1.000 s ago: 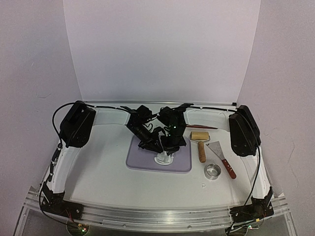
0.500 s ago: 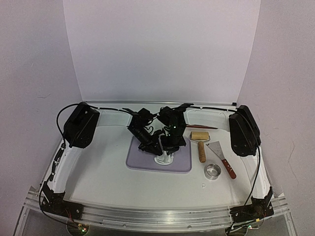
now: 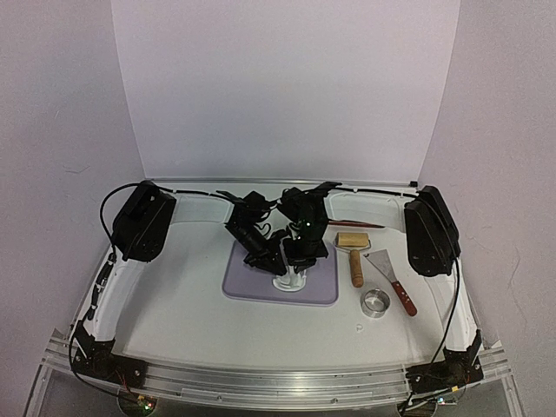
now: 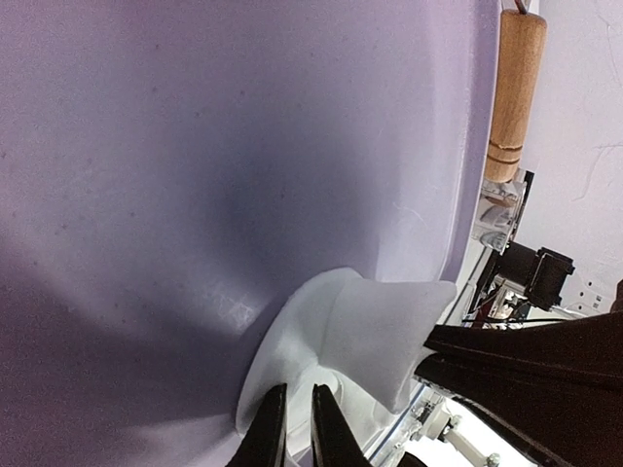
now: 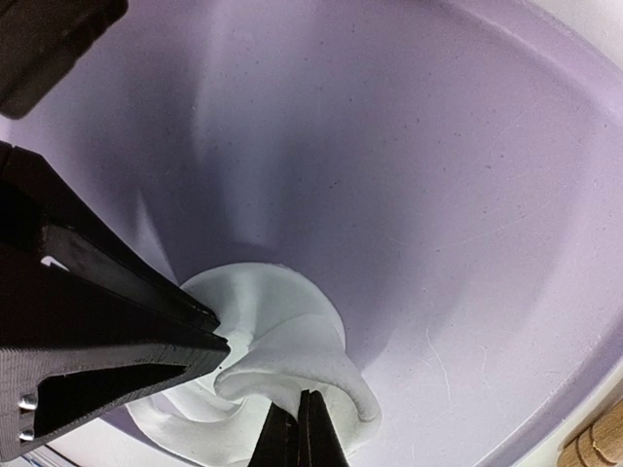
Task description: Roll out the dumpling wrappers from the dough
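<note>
Dough [image 5: 282, 341], a thin white sheet rucked up at the near edge of the purple mat [image 5: 409, 146], was held from both sides: left gripper [image 4: 297, 433] nipped almost closed on its left rim, right gripper [image 5: 298, 428] clamped tight on a raised fold.

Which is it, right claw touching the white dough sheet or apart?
Touching: right wrist view shows the right claw shut on the thin white dough sheet.

Soft, even light; top view sharp. Wrist views bend at the edges, with a dim shadow on the purple mat [image 5: 389, 195] beside bright dough [image 5: 292, 341].
</note>
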You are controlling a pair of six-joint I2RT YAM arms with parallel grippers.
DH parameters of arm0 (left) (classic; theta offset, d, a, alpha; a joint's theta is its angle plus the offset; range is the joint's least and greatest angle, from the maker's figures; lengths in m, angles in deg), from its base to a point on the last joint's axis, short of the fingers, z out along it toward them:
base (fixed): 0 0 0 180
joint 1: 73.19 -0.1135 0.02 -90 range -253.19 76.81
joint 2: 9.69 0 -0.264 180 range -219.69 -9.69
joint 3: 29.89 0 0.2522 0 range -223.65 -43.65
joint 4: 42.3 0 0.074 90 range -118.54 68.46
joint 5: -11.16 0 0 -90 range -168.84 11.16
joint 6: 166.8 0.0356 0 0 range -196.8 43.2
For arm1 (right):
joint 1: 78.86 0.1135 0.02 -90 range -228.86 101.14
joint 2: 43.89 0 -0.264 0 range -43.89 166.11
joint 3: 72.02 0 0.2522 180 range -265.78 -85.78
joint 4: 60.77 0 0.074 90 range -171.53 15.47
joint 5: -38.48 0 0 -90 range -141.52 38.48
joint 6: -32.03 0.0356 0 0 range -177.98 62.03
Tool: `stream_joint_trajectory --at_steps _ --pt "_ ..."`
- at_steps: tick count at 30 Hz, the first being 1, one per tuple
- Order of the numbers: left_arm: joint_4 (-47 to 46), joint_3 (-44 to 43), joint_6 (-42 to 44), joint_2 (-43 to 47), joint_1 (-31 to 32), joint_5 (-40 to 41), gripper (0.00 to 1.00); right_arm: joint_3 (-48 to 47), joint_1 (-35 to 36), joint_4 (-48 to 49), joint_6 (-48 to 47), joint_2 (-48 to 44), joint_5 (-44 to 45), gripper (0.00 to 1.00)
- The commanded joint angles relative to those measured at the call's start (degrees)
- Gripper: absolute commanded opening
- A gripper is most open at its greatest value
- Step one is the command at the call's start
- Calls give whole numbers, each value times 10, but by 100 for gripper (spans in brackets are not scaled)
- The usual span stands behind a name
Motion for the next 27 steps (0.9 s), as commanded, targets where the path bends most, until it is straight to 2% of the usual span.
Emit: stream_joint_trajectory --at_steps 1,27 --pt "22 -2 14 -1 -1 33 11 -16 3 -3 2 -41 25 0" --pt "26 3 18 1 0 47 10 94 4 -13 16 -128 54 0"
